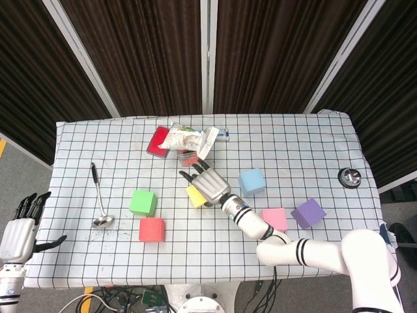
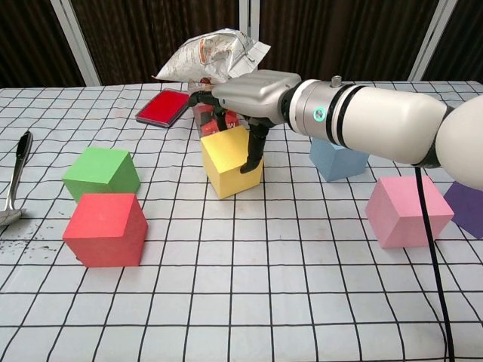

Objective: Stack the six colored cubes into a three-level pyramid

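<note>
My right hand (image 1: 210,185) (image 2: 245,94) lies over the yellow cube (image 1: 195,196) (image 2: 229,164), which stands on the checked table (image 1: 313,150). Its thumb is down against the cube's right face and its fingers curl over the far edge, gripping it. The green cube (image 1: 143,202) (image 2: 102,172) and red cube (image 1: 151,229) (image 2: 106,230) sit to the left. To the right are the blue cube (image 1: 251,182) (image 2: 341,161), pink cube (image 1: 273,218) (image 2: 407,211) and purple cube (image 1: 308,213) (image 2: 469,204). My left hand (image 1: 19,231) hangs open off the table's left edge.
A ladle (image 1: 98,195) (image 2: 15,181) lies at the left. Behind the yellow cube stand a snack bag (image 1: 189,138) (image 2: 211,53), a red flat case (image 1: 158,140) (image 2: 164,106) and a clear box (image 2: 215,109). A small metal cup (image 1: 350,177) sits at the far right.
</note>
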Controlling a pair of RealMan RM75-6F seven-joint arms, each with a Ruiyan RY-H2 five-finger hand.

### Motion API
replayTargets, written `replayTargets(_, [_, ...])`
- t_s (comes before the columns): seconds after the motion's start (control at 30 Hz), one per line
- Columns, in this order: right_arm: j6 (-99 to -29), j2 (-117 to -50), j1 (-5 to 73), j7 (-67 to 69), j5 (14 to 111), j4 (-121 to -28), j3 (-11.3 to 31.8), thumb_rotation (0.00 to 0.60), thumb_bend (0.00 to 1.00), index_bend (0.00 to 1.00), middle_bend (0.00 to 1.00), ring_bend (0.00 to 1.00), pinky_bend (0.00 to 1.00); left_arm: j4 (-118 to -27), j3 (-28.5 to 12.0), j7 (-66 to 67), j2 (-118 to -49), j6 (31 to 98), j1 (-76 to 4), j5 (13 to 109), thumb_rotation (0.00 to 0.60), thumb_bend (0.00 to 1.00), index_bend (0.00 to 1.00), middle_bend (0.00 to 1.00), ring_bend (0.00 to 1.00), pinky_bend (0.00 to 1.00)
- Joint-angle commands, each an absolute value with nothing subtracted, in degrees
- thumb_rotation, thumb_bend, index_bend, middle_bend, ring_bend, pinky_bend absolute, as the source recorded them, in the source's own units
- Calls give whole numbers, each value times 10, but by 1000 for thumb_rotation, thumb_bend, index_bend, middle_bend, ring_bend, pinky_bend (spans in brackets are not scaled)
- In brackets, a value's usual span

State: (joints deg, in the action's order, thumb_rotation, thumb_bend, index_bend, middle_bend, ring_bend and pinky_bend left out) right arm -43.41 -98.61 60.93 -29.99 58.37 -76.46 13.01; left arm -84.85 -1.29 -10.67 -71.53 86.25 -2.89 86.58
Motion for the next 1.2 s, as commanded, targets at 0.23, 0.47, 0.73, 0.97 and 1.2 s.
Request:
replayTargets(0.23, [-512,-970,583,-327,533,-838,148,600,100,0,654,232,0,-842,-12,-110,-720,860,-29,864,600,0,53,106,0,33])
replayTargets(0.47, [-596,-943,596,-471,300,-972,152,600,100,0,648,232,0,-838,-10,-112,-726,853,-33,868,600,0,53,106,0,32])
replayTargets(0.73, [-633,-965,633,-517,207,-969,162,600,101,0,639,232,0,-833,-10,-119,-728,850,-34,865,600,0,53,106,0,32])
replayTargets(0.97, [-631,-981,650,-520,182,-958,166,600,101,0,636,232,0,-824,-9,-130,-731,847,-33,864,600,0,53,106,0,32])
replayTargets(1.2, [-642,-998,672,-533,154,-939,175,600,103,0,635,232,0,-813,-9,-145,-734,843,-34,862,600,0,53,106,0,32])
